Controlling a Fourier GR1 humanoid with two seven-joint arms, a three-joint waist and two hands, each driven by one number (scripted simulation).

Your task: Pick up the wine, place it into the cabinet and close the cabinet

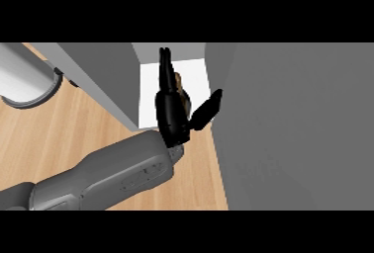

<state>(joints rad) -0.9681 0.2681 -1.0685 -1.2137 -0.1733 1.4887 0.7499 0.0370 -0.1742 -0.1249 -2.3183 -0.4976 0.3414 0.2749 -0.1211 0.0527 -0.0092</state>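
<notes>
One grey forearm comes in from the lower left of the head view and ends in a black hand (172,116) raised at the mouth of the cabinet (292,123). By where it enters it reads as the left hand, though only one arm shows, so that is a judgement. Its fingers run straight up into the cabinet's white opening, with the thumb splayed toward the big grey panel to the right of the opening.

The wine (179,89) shows only as a brownish sliver between the fingers and the thumb, at the opening; its long axis seems to run up and away from the hand, in line with the fingers. Whether fingers and bottle touch cannot be told.

The bottle thus looks to be at the opening, whether or not it is held. What appears left is putting the bottle inside and letting go, if it is still in the hand, then drawing the hand back out toward the wooden surface (58,133) and swinging a door shut. Which grey panel is the door is unclear. The other hand is out of view.
</notes>
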